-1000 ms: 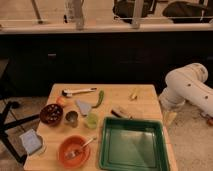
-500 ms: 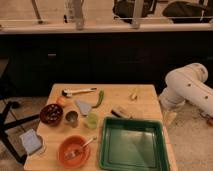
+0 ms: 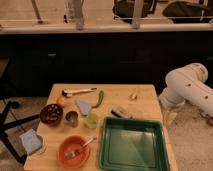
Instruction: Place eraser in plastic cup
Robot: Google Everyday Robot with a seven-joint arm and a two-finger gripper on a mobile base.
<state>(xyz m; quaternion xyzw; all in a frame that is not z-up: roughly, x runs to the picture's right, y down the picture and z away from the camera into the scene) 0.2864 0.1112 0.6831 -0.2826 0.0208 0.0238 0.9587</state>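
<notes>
Cup (image 3: 92, 120) is clear above. A metal cup (image 3: 72, 118) stands near its left, a wedge (image 3: 83, 106) behind and a tray (image 3: 132, 145) right. The gripper (image 3: 170, 117) hangs well right, off the tabletop (image 3: 145, 101).

Dark, pale-topped eraser (image 3: 121, 113) lies flat; yellow-green plastic cup (image 3: 92, 120) stands upright nearby.

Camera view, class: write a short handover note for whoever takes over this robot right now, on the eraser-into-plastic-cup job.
Gripper: open, holding nothing, hanging beside the table's right edge, under the white arm.
Eraser: flat on the table, just behind the green tray's back rim.
Plastic cup: upright, left of the tray, next to the metal cup.
Done: nothing yet; the eraser is untouched.
Left: reach over the table, grasp the eraser, carry it left to the plastic cup, and release it inside.
</notes>
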